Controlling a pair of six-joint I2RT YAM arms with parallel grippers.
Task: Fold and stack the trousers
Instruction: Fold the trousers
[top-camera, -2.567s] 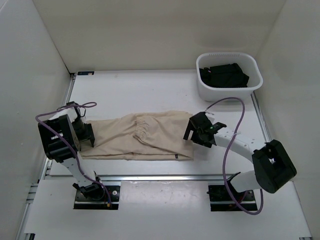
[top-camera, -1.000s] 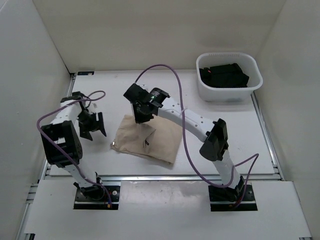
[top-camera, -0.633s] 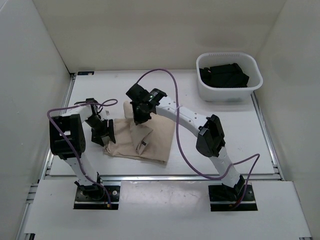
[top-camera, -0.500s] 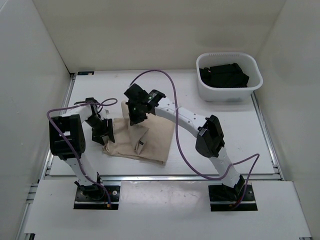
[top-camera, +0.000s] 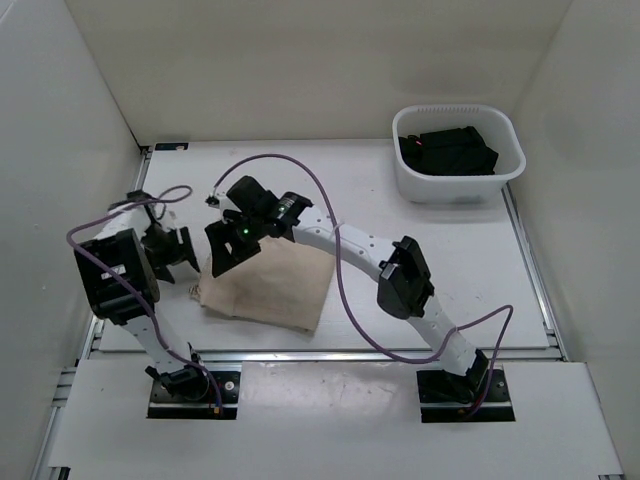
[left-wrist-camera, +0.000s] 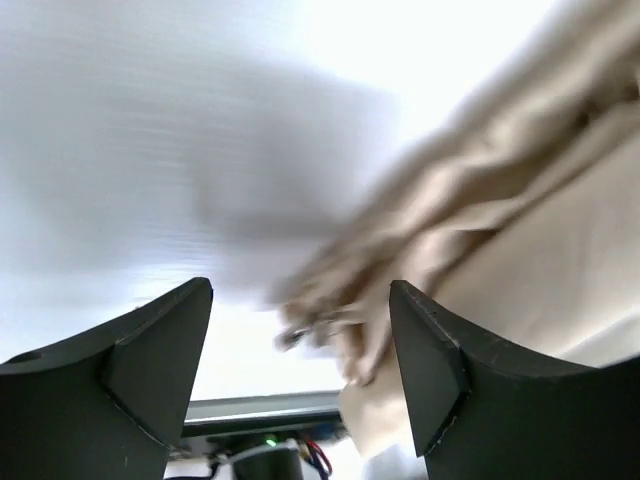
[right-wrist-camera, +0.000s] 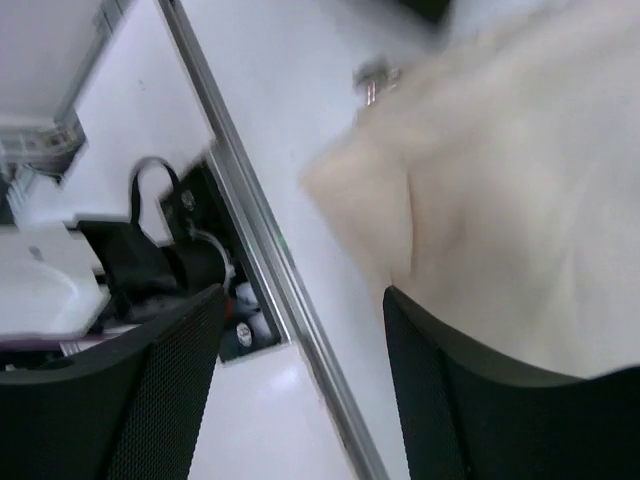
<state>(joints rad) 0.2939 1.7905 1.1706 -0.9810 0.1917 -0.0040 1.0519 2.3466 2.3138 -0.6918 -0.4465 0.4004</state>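
At 9 o'clock of the bundle, the left jaws are spread wide and empty, low over the worktop (top-camera: 420, 260), with a crumpled, bunched edge of cloth lying just ahead of them. The trousers (top-camera: 268, 290) lie folded into a rough four-sided bundle at about 8 o'clock from the middle of the worktop, their 9 o'clock edge untidy and their layers not squared up. The right jaws are also spread and pinch nothing, hovering over the bundle's 11 o'clock corner, while the right arm (top-camera: 335, 240) reaches across from 4 o'clock, directly above the cloth. The likeliest trouble is a snag. If the left jaws push in on that loose edge, they may rumple or unfold it, and if the right arm pulls away low, a fingertip or its purple cable (top-camera: 345, 300) could drag the thin top layer open. With both sets of jaws so near each other, they could also knock together. At 1 o'clock a white basket (top-camera: 455, 188) holds dark clothes (top-camera: 445, 152), well apart from the bundle. No brand, label or writing can be read, and both wrist views are too blurred for small print.
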